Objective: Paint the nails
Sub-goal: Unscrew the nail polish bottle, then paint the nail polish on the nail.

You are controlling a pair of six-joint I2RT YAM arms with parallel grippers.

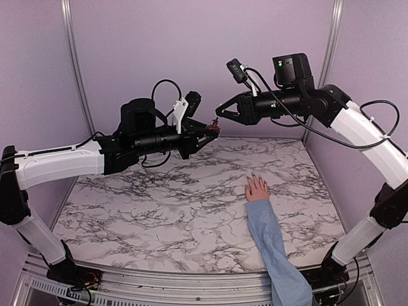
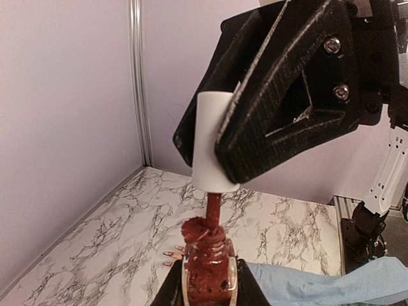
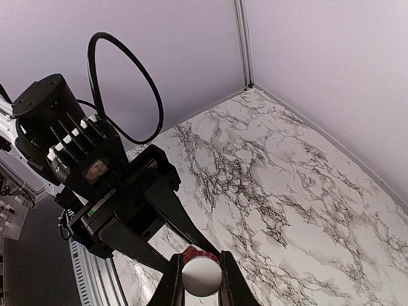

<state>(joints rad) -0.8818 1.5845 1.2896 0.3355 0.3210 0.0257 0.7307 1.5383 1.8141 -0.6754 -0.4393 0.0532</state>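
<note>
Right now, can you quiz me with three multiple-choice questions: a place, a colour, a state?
1. The hand lies: A) on the marble table B) in the air C) in a gripper
2. Polish in the bottle: A) blue B) dark red C) green
3. The white cap is: A) screwed on B) off, held by the right gripper C) on the table
Answers: 1 A, it rests flat on marble; 2 B, red smears the neck; 3 B, the gripper clamps it above the bottle.
</note>
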